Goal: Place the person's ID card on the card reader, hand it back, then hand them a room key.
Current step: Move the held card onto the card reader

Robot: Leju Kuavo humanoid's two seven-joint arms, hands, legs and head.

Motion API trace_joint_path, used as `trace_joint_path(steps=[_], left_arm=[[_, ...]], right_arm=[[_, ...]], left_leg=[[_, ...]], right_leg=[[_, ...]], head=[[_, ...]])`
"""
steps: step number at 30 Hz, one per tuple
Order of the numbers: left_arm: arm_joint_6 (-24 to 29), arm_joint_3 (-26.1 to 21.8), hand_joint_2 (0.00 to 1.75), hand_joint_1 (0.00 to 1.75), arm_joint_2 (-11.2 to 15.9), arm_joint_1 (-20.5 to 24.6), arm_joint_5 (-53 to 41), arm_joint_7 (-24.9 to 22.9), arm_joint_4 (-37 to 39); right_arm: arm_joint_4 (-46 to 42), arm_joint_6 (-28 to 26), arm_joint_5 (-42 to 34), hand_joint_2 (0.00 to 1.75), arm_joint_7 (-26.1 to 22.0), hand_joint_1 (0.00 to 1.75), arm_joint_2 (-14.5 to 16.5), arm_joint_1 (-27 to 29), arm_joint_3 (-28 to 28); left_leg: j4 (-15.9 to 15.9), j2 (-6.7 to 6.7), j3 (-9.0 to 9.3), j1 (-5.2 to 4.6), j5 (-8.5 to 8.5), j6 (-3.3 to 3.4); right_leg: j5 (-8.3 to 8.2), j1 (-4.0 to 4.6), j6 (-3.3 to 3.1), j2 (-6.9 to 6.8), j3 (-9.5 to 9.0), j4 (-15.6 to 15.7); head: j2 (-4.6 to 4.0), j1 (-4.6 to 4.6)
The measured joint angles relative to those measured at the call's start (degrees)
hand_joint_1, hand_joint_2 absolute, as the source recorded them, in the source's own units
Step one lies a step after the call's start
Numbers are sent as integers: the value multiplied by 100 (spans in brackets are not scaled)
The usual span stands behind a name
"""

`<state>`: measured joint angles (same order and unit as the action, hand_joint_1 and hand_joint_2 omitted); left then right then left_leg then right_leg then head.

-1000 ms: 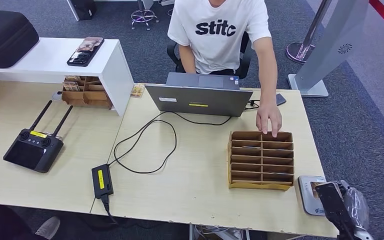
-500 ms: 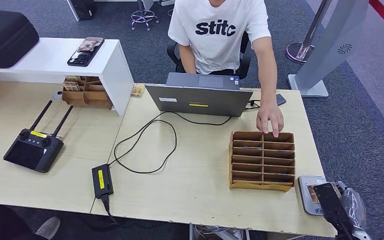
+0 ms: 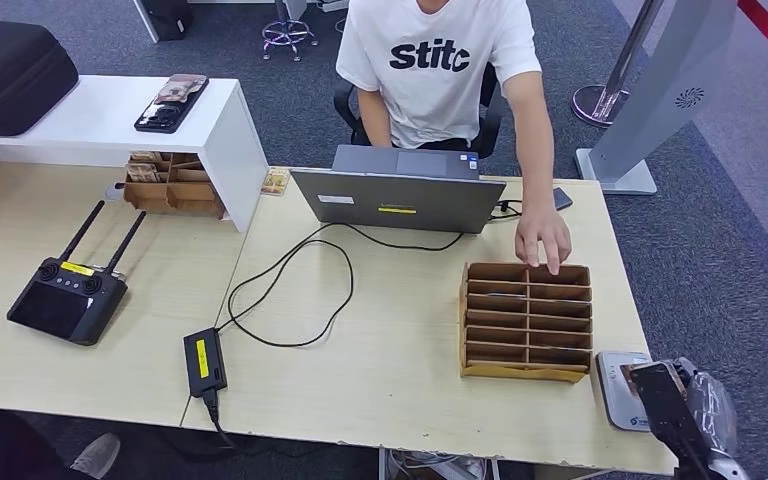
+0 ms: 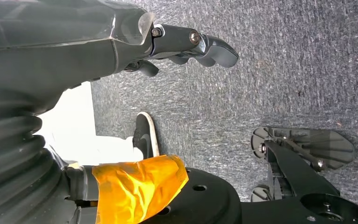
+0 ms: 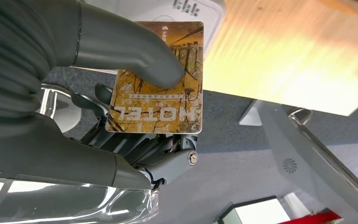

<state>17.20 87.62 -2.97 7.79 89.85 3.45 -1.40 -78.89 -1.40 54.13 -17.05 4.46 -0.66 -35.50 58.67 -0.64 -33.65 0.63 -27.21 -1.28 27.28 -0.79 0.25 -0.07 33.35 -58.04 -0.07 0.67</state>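
An office set up as a mock hotel reception desk. Grey carpet [image 3: 720, 250] covers the floor; a pale wooden desk [image 3: 400, 340] at the frame's centre carries a laptop [image 3: 397, 198] and a cardboard slot organizer [image 3: 526, 322]. A person [image 3: 440, 70] sits on an office chair at the top, and a barrier post [image 3: 615, 90] stands at upper right.

A yellow-brown card [image 5: 161, 81] printed "HOTEL" is pinched flat under the right hand's [image 5: 121, 93] thumb, just over the white card reader [image 3: 622, 390] at the surface's near right corner.
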Motion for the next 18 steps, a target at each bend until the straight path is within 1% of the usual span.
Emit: trace_joint_path(steps=[8, 13, 18], left_arm=[[1, 0, 175, 0, -6, 0, 0, 0, 0], [1, 0, 175, 0, -9, 1, 0, 0, 0], [-3, 0, 175, 0, -11, 0, 0, 0, 0]], right_arm=[[-804, 57, -131, 175, 24, 175, 0, 16, 357], [-1293, -20, -181, 175, -58, 175, 8, 12, 565], [-1906, -33, -182, 175, 17, 175, 13, -25, 850]], left_leg=[[0, 0, 0, 1, 0, 0], [0, 1, -2, 0, 0, 0], [0, 1, -2, 1, 0, 0]], right_leg=[[0, 1, 0, 0, 2, 0], [0, 0, 0, 0, 2, -1], [0, 1, 0, -1, 2, -1]], head=[[0, 1], [0, 1], [0, 0]])
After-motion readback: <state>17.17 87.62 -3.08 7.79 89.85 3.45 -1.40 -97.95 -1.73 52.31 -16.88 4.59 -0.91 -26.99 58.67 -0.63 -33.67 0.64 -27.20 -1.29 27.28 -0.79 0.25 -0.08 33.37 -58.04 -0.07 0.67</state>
